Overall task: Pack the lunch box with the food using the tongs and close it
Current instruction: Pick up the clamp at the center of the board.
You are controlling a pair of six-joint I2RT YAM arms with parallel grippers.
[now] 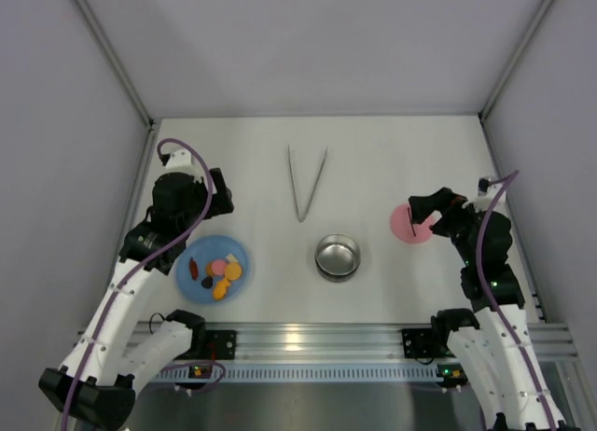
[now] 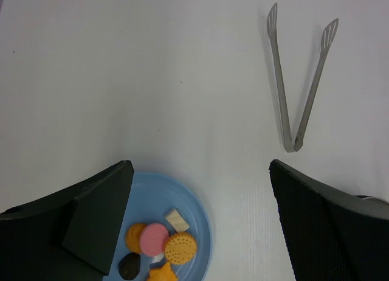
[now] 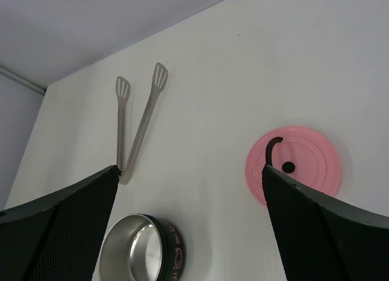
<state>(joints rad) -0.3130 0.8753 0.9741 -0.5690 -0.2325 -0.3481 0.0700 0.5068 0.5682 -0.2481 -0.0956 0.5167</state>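
The tongs point(image 1: 306, 184) lie flat at the table's far middle, their V pointing toward me; both wrist views show the tongs point(image 2: 298, 86) point(image 3: 137, 129) untouched. The steel lunch box point(image 1: 337, 256) point(image 3: 137, 253) stands uncovered and empty in front of them. Its pink lid point(image 1: 410, 223) point(image 3: 298, 162) rests flat on the table to the right. The food point(image 1: 222, 274) point(image 2: 161, 241) sits on a blue plate point(image 1: 235, 247) point(image 2: 164, 193) at the left. My left gripper point(image 1: 216, 202) point(image 2: 199, 171) hovers open above the plate's far edge. My right gripper point(image 1: 431, 212) point(image 3: 190, 171) hangs open over the lid, holding nothing.
Grey enclosure walls point(image 1: 56, 123) close in the table on the left, right and far sides. An aluminium rail point(image 1: 308, 342) carrying both arm bases runs along the near edge.
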